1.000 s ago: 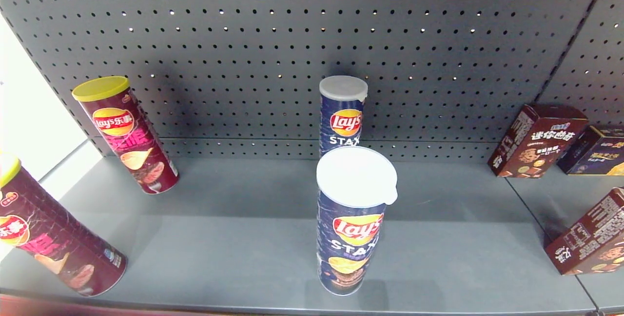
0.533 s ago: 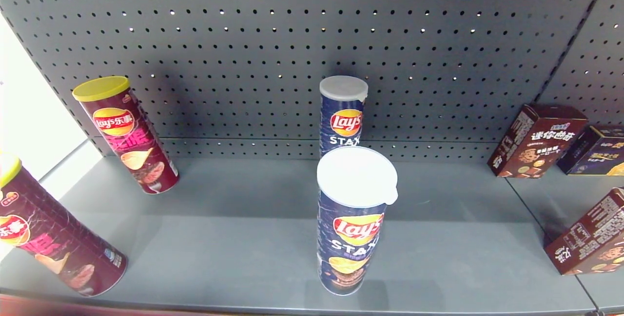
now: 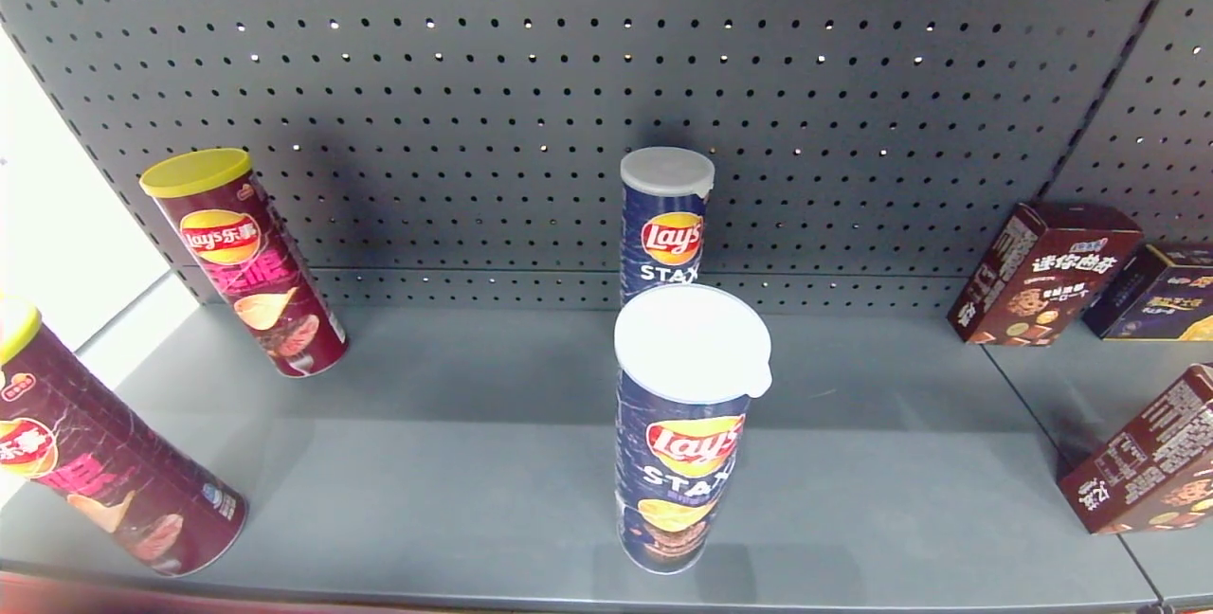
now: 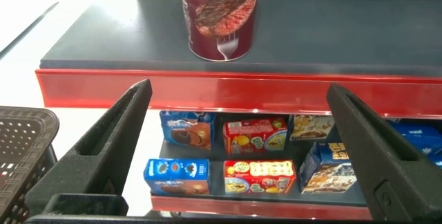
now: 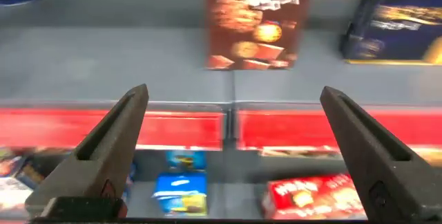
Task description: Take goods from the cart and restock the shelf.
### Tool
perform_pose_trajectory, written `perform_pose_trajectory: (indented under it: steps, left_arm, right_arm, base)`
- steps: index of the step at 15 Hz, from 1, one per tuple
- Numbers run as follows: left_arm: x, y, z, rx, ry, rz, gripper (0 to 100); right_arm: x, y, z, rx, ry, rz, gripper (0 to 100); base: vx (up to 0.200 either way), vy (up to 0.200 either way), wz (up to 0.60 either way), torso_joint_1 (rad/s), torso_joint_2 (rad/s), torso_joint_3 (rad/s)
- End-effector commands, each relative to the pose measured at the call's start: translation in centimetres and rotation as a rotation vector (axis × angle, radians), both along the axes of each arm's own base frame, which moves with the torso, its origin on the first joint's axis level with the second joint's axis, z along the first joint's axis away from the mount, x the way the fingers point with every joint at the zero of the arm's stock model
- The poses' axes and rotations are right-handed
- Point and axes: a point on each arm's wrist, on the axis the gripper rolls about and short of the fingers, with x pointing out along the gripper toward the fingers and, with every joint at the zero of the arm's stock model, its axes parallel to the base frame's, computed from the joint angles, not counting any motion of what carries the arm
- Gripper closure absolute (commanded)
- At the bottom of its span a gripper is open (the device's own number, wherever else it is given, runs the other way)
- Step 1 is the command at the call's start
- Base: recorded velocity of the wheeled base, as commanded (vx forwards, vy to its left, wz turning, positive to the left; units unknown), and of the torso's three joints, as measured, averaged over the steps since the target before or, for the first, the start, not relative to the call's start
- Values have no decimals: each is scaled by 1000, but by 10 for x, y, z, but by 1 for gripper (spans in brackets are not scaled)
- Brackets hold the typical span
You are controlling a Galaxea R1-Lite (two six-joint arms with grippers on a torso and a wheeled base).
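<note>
Across the head view runs a grey shelf [image 3: 474,462] backed by a perforated panel [image 3: 474,74]. At the centre of the frame a front blue can [image 3: 687,443] with a white lid stands upright near the shelf's front edge. A rear blue can [image 3: 665,225] stands upright directly behind it, close to the panel. At left, a far maroon can [image 3: 246,263] with a yellow lid stands near the panel. A near maroon can [image 3: 104,472] stands at the lower left corner, close to the front edge and well apart from the far one. At right, a brown box [image 3: 1038,273] stands by the panel with a dark blue box [image 3: 1156,297] just beside it at the frame's edge. A second brown box [image 3: 1147,458] sits at lower right, cut off by the frame.

Seen from the left wrist, the left claw [image 4: 238,91] is spread wide with nothing between its fingers, in front of the shelf's red edge strip [image 4: 276,89]. Beyond the strip a maroon can [image 4: 219,16] stands upright on the shelf, close to the edge. Under the strip a lower shelf [image 4: 262,204] carries small blue packs [image 4: 178,175] and red-and-yellow packs [image 4: 259,177] in rows. A dark mesh basket [image 4: 24,137] shows beside one finger of the claw.

Seen from the right wrist, the right claw [image 5: 235,91] is likewise spread wide and empty, facing the red strip. Beyond the strip a chocolate-coloured carton [image 5: 254,20] stands upright on the shelf, with a navy carton [image 5: 404,23] near it. Below the strip lie a blue packet [image 5: 179,191] and a red packet [image 5: 314,196], both blurred.
</note>
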Motion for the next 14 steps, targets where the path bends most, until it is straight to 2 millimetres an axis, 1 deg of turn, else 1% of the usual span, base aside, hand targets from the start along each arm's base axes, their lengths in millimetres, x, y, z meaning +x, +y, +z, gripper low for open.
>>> perform_pose_trajectory:
  steps: [1,2,5,14]
  left_arm:
    - [0,0,0,2,3,-1,0]
    - [0,0,0,2,3,-2,0]
    - [0,0,0,-3,-1,5,0]
    - [0,0,0,-3,1,4,0]
  right_arm:
    - [1,2,-5,-19,37,104,0]
    - [0,3,-5,-59,49,138,0]
    - [1,3,-5,-14,42,127,0]
    - [1,3,-5,-10,43,125,0]
  base:
    - [0,0,0,0,0,0]
    - [0,0,0,0,0,0]
    - [0,0,0,0,0,0]
    - [0,0,0,0,0,0]
